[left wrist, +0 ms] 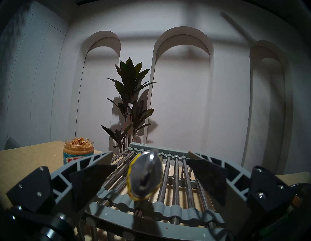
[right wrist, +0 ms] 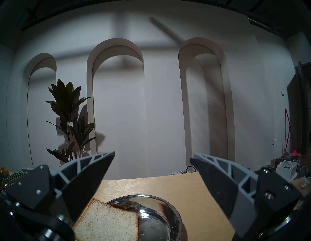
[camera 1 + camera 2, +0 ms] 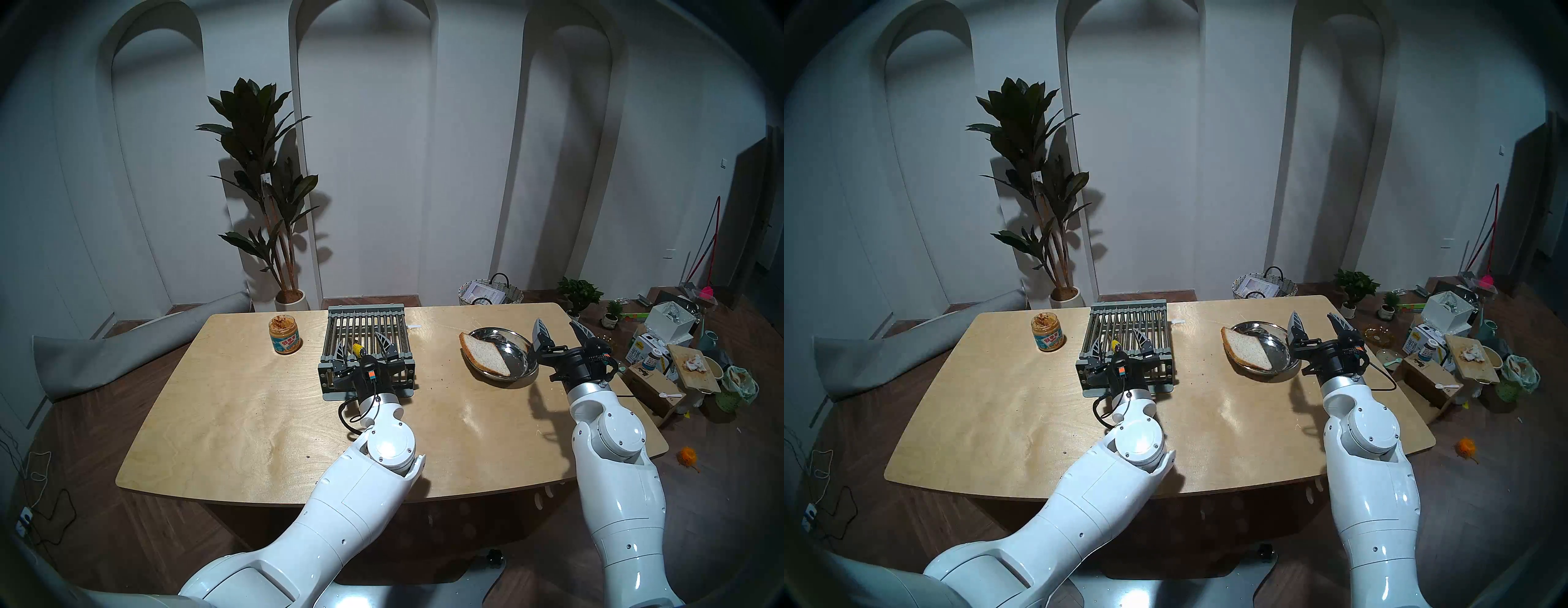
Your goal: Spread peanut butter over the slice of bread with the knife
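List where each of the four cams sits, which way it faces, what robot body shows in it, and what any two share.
Head stereo left: on the head, looking down at the table; both arms, left gripper and right gripper show.
Head stereo right: nearly the same picture.
Left wrist: low, facing the far wall across the rack; the knife stands between its open fingers.
Right wrist: facing the wall over the steel dish; open fingers flank it.
Shared: both wrist views show the plant; the right wrist and head views share the slice of bread.

Dim room; glare shines on the surface (image 3: 445,407); the knife (image 1: 144,175) is blurred close up; fisheye edges are dark.
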{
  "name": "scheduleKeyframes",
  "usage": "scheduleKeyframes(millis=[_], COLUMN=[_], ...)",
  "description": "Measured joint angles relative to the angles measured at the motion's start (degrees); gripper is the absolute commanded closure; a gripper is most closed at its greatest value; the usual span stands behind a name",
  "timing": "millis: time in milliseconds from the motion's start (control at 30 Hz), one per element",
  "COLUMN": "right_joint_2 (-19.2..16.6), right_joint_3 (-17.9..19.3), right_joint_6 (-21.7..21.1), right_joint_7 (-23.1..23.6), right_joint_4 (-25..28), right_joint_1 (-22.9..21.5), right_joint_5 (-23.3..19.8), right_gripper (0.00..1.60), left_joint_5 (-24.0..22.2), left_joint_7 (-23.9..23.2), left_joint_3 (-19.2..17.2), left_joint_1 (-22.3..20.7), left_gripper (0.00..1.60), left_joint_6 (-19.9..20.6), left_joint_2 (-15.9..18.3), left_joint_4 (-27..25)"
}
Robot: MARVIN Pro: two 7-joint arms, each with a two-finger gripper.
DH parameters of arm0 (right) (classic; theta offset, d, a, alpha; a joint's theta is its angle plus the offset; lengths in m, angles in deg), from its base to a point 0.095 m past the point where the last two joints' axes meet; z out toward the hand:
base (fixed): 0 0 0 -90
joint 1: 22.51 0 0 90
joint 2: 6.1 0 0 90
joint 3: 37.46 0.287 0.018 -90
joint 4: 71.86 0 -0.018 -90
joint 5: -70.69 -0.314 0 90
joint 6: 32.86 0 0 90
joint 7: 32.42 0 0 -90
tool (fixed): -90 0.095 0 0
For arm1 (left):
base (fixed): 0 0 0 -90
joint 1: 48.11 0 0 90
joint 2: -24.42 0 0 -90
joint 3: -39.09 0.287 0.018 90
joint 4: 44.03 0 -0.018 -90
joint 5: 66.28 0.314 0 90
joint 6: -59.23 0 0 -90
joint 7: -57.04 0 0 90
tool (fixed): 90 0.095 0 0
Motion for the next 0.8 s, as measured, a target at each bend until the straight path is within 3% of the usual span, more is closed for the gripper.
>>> scheduleKeyframes(millis=[467, 600, 667, 733, 767, 800], right_joint_2=[0.91, 1.06, 1.14, 1.2, 1.22, 1.33], right_joint_3=[-0.88, -1.07, -1.18, -1.26, -1.29, -1.4], right_joint_6=[0.0, 0.0, 0.0, 0.0, 0.0, -0.01], right_joint_7=[-1.41, -1.72, -1.91, -2.05, -2.1, -2.32], right_joint_4=[1.75, 2.1, 2.3, 2.45, 2.49, 2.72], right_joint_1=[1.03, 1.22, 1.32, 1.4, 1.42, 1.53], right_joint_5=[1.03, 1.26, 1.4, 1.51, 1.55, 1.72], right_gripper=[0.0, 0.0, 0.0, 0.0, 0.0, 0.0], left_joint_5=[-1.36, -1.69, -1.89, -2.01, -2.06, -2.15], left_joint_7=[-1.76, -2.12, -2.34, -2.48, -2.52, -2.79], left_joint_3=[-0.74, -0.82, -0.83, -0.83, -0.83, -0.78], left_joint_1=[0.2, 0.36, 0.5, 0.61, 0.64, 0.79], left_gripper=[0.63, 0.68, 0.82, 0.83, 0.95, 1.27], left_joint_6=[-0.29, -0.31, -0.31, -0.32, -0.32, -0.32], left_joint_2=[1.57, 1.9, 2.08, 2.19, 2.22, 2.4], left_joint_4=[-0.58, -0.89, -1.15, -1.33, -1.39, -1.72])
